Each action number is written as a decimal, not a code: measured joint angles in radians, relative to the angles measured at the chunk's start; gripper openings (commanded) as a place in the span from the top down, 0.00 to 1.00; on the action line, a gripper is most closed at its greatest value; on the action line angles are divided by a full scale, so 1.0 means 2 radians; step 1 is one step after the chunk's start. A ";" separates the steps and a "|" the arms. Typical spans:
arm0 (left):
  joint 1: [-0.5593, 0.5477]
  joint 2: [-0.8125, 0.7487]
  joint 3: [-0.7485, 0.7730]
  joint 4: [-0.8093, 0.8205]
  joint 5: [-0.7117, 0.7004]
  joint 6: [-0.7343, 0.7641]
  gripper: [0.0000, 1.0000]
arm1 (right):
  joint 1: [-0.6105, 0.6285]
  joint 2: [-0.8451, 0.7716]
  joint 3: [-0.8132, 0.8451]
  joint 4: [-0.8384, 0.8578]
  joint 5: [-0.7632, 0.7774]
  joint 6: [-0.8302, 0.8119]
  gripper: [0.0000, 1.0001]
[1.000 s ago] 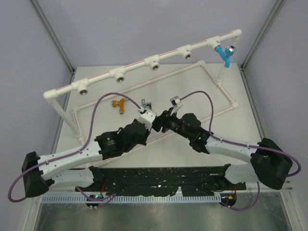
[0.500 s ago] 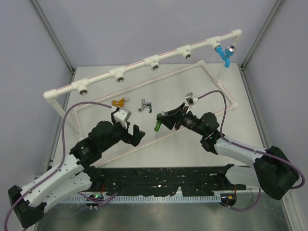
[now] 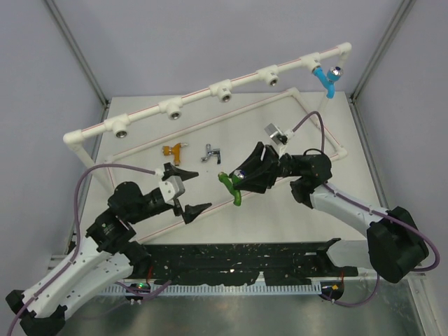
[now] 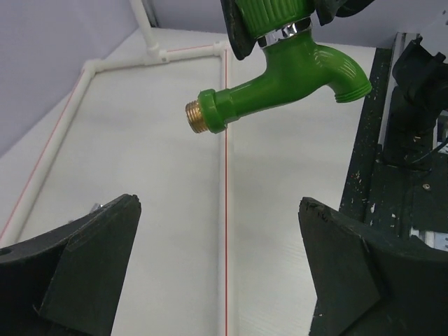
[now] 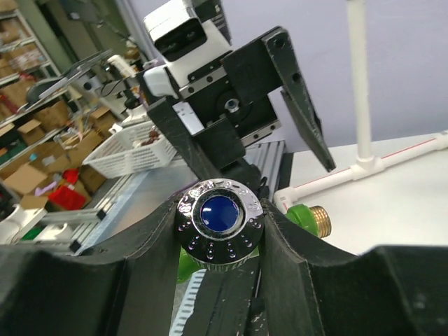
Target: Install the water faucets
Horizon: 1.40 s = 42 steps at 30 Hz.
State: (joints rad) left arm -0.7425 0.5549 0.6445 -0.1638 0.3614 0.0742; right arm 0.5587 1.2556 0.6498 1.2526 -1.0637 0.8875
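My right gripper (image 3: 240, 180) is shut on the chrome knob (image 5: 219, 217) of the green faucet (image 3: 232, 189), holding it above the table's middle. Its brass threaded end (image 4: 199, 115) points toward my left gripper (image 3: 187, 190). That gripper stands open and empty a short way to the left, its fingers (image 4: 91, 266) wide apart below the green faucet (image 4: 280, 77). The orange-gold faucet (image 3: 175, 150) and the silver faucet (image 3: 211, 153) lie on the table. A blue faucet (image 3: 325, 76) sits in the right-end socket of the white pipe frame (image 3: 196, 98).
The raised pipe rail has several open round sockets (image 3: 173, 110) along it. A low white pipe loop (image 3: 318, 122) with a red stripe lies on the table under both grippers. A black slotted rail (image 3: 238, 255) runs along the near edge.
My left gripper opened, let go and drew back to the left. The right gripper now carries the green faucet alone and has shifted slightly right.
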 measured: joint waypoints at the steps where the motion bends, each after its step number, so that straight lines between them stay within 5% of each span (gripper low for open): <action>1: 0.000 -0.003 0.000 0.006 0.009 0.021 0.00 | 0.001 0.000 0.007 0.004 -0.015 0.008 0.95; 9: 0.001 0.012 0.020 0.039 0.084 0.123 0.00 | 0.015 0.001 0.034 0.015 -0.087 0.046 0.95; 22: 0.000 0.109 0.081 0.035 0.180 0.164 0.11 | 0.027 0.001 0.052 0.017 -0.104 0.061 0.95; 38: -0.025 0.158 0.112 0.000 0.207 0.179 0.59 | 0.032 0.016 0.058 0.017 -0.112 0.080 0.95; 42: -0.027 0.158 0.112 -0.009 0.208 0.192 0.95 | 0.033 0.018 0.058 0.017 -0.114 0.088 0.95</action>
State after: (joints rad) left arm -0.7959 0.8715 0.8677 -0.1825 0.7769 0.4580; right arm 0.6250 1.2911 0.7650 1.2858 -1.2911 1.0634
